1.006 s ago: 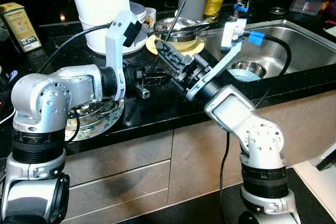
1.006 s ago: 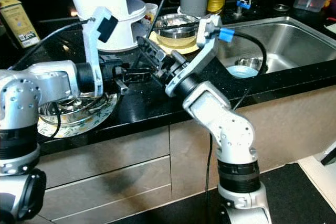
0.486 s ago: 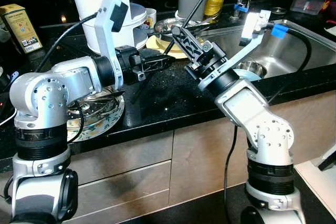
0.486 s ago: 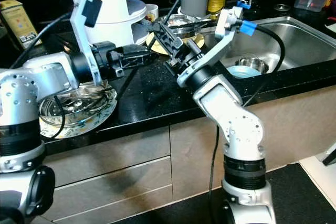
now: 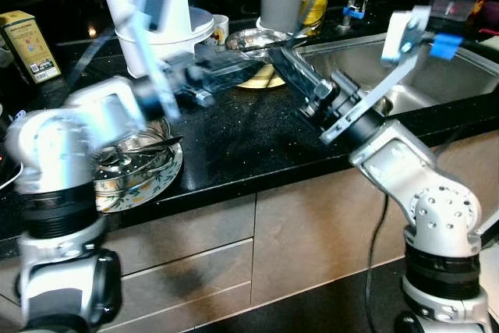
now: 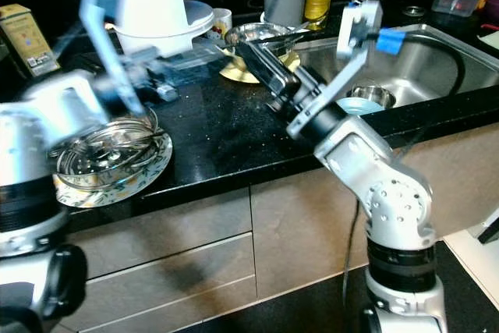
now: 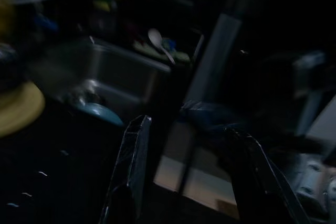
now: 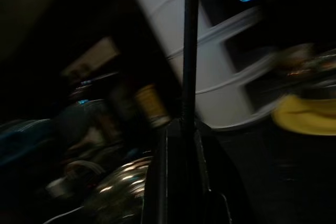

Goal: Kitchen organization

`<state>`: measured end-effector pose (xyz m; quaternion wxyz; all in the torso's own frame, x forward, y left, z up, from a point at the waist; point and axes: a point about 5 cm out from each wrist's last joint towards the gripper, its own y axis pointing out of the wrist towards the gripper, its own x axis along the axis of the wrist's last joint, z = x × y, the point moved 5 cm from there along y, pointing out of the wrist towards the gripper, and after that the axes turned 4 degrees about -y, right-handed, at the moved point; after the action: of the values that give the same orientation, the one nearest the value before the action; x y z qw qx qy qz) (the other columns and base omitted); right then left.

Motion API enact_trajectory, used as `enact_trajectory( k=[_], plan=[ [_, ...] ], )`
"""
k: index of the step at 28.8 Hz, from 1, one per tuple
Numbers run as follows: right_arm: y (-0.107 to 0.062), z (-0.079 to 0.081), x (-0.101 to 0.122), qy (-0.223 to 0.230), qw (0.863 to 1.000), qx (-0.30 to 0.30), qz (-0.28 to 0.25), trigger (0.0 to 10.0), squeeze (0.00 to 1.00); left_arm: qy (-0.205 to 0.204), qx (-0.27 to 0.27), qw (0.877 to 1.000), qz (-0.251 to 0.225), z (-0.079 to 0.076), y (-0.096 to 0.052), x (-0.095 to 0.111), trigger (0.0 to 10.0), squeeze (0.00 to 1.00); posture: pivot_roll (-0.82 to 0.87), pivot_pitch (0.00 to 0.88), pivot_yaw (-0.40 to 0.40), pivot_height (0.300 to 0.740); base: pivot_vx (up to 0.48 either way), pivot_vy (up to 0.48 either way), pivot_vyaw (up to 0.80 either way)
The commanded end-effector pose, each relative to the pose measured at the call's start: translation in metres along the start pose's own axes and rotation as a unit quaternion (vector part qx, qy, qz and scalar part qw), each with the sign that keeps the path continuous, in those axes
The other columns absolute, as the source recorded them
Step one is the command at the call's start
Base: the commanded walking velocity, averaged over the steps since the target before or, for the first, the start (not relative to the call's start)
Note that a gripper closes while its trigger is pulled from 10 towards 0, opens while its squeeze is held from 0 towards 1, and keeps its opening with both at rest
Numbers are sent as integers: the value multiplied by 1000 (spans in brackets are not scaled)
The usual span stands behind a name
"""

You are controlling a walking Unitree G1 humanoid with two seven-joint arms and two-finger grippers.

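Two right fingers [image 8: 181, 182] pinch black rod [image 8: 189, 45].

A plate [image 5: 160, 182] carrying a steel bowl [image 5: 125, 163] is set at the tabletop's [image 5: 234, 138] left front; buckets [image 5: 152, 5] are stacked behind it, and a sink [image 5: 460, 76] is sunk at the right.

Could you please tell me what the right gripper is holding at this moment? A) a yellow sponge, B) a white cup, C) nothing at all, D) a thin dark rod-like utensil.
D: in the right wrist view the right gripper is shut on a thin dark rod-like utensil that sticks out straight past it.
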<state>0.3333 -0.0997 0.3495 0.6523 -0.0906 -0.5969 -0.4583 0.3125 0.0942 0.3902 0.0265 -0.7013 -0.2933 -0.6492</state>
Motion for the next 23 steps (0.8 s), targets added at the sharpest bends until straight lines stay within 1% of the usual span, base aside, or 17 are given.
enact_trajectory(
  k=[1,3,4,5,6,8,9,12,14,15,16,17,18,19,21,22,23],
  plan=[
    [-5,-21,19,-33,997,-57,-41,0,0,8,-65,997,27,-23,-3,-13,10000,0,-55,106,36,740,0,0,0],
    [-8,-29,28,-31,994,-80,-63,0,0,14,-90,995,49,-32,-7,-20,10000,0,-55,106,36,740,0,0,0],
    [-8,-29,28,-31,994,-80,-63,0,0,14,-90,995,49,-32,-7,-20,10000,0,-55,106,36,740,0,0,0],
    [-9,-30,31,-28,994,-81,-72,0,0,24,-110,990,84,-40,-10,-32,10000,0,-54,110,35,740,0,0,0],
    [-9,-30,31,-28,994,-81,-72,0,0,24,-110,990,84,-40,-10,-32,10000,0,-54,110,35,740,0,0,0],
    [-8,-26,30,-26,995,-71,-70,0,0,32,-121,987,105,-44,-13,-41,10000,0,-54,110,35,740,0,0,0],
    [-9,-22,29,-27,996,-57,-63,0,0,45,-124,983,132,-46,-16,-50,10000,0,-53,114,35,740,0,0,0],
    [-9,-20,28,-28,997,-47,-59,0,0,54,-125,979,150,-48,-18,-56,10000,0,-53,114,35,740,0,0,0],
    [-16,-6,22,-22,999,16,-22,0,0,70,-138,967,203,-53,-29,-75,10000,0,-51,116,34,740,0,0,0],
    [-16,-6,22,-22,999,16,-22,0,0,70,-138,967,203,-53,-29,-75,10000,0,-51,116,34,740,0,0,0],
    [-25,6,17,-23,998,66,10,0,0,72,-140,961,229,-55,-34,-84,10000,0,-51,118,33,740,0,0,0],
    [-38,20,10,-35,990,125,50,0,0,75,-137,952,263,-55,-41,-96,10000,0,-53,122,32,740,0,0,0],
    [-50,30,2,-42,981,166,87,0,0,76,-125,944,296,-52,-48,-109,10000,0,-53,122,32,740,0,0,0],
    [-50,30,2,-42,981,166,87,0,0,76,-125,944,296,-52,-48,-109,10000,0,-53,122,32,740,0,0,0],
    [-66,42,-9,-43,966,215,135,0,0,80,-107,929,346,-47,-58,-129,10000,0,-51,129,29,740,0,0,0],
    [-66,42,-9,-43,966,215,135,0,0,80,-107,929,346,-47,-58,-129,10000,0,-51,129,29,740,0,0,0],
    [-71,46,-13,-39,960,230,152,0,0,86,-100,920,370,-44,-62,-138,10000,0,-52,132,29,740,0,0,0]
  ],
)
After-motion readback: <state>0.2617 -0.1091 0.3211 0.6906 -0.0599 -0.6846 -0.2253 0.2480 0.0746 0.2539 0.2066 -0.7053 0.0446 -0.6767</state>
